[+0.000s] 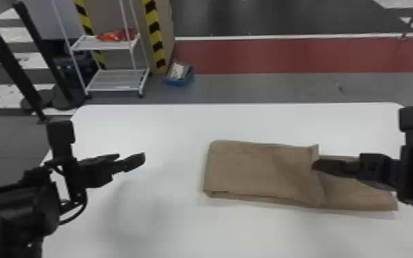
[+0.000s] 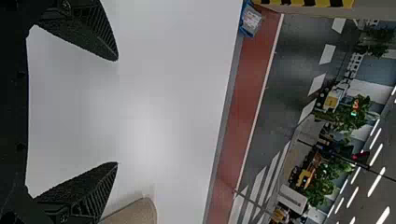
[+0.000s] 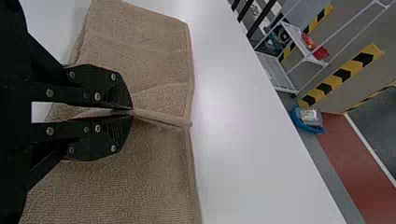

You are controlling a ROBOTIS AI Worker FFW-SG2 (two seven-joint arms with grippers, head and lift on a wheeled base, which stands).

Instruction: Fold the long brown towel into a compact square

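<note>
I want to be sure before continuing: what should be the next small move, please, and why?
Probably the right gripper should carry the pinched edge further right. Its fingers are shut on a raised edge of the brown towel; the folded part lies to the left, and a lower layer extends right, likely for the next fold.

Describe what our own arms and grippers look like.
The left arm is black, with a rounded forearm, a boxy wrist block and a looping black cable. The right arm matches in colour and block. The left gripper has black, tapering, ribbed fingers; the right gripper is black and ribbed too, with round metallic screw heads.
</note>
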